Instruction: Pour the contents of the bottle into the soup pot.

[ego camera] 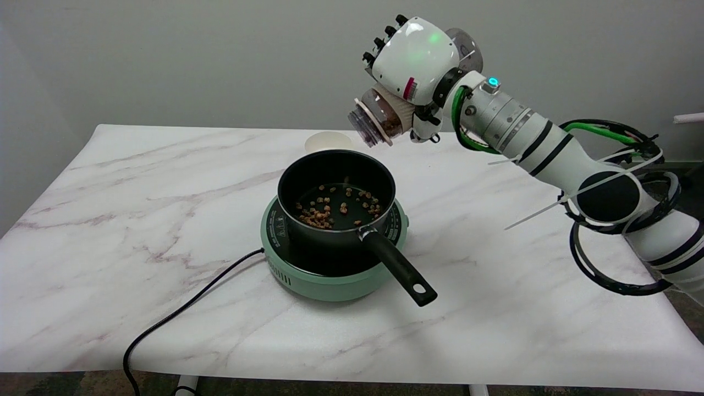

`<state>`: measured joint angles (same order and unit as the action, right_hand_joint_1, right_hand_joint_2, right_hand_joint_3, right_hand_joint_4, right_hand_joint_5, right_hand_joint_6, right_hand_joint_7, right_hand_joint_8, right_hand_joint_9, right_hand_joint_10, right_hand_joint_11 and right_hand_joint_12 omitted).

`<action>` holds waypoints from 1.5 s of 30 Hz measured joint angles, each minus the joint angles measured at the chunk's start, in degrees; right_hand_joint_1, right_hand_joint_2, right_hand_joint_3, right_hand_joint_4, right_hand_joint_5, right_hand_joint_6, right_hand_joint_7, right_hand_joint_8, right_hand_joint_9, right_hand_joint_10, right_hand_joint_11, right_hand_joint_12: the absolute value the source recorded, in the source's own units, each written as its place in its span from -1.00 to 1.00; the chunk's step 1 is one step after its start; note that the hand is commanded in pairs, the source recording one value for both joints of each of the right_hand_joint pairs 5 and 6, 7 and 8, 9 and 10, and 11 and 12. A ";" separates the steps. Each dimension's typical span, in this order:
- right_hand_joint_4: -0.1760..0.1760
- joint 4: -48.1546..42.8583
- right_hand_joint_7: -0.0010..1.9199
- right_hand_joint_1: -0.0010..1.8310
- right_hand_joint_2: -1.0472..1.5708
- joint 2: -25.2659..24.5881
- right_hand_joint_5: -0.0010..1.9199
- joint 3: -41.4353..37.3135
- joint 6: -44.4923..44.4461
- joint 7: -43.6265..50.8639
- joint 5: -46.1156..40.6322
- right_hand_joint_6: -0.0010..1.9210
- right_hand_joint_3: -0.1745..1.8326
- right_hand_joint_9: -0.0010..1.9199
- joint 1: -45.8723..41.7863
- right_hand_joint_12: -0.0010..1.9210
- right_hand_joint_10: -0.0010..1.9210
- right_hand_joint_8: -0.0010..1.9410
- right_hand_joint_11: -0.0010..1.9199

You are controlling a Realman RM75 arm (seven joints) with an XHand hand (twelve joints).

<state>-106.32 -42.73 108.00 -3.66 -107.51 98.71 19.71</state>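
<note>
A black soup pot [336, 193] with a long black handle stands on a green hot plate [330, 283] at the table's middle. Several small brown pieces lie on the pot's floor. My right hand [415, 60] holds a clear bottle [379, 118] in the air above and to the right of the pot. The bottle is tipped over, its open mouth pointing down and left toward the pot's far rim. Some brown pieces still show inside the bottle near its neck. The hand's fingers wrap the bottle's far side and are mostly hidden.
A pale round lid [328, 142] lies on the marble table [137, 220] just behind the pot. A black power cord [181, 313] runs from the hot plate to the table's front left edge. My right arm [577, 165] spans the right side above the table.
</note>
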 measured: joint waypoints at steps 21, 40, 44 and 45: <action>0.00 -0.20 0.48 0.38 0.53 2.73 0.57 1.81 -1.79 -1.89 1.87 0.57 -0.30 0.30 3.47 0.11 0.30 0.46 0.11; 0.00 -0.12 0.49 0.38 0.55 3.64 0.57 2.86 -3.26 -3.35 3.42 0.57 -0.30 0.33 3.61 0.14 0.32 0.47 0.14; 0.00 -0.03 0.47 0.39 0.53 3.69 0.56 3.01 -3.70 -3.56 4.07 0.56 -0.30 0.31 3.34 0.12 0.31 0.46 0.12; 0.00 -0.01 0.47 0.39 0.53 3.69 0.56 3.03 -3.93 -3.63 4.38 0.56 -0.30 0.31 3.31 0.12 0.31 0.46 0.12</action>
<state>-106.33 -39.04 111.03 -7.59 -111.14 103.09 23.02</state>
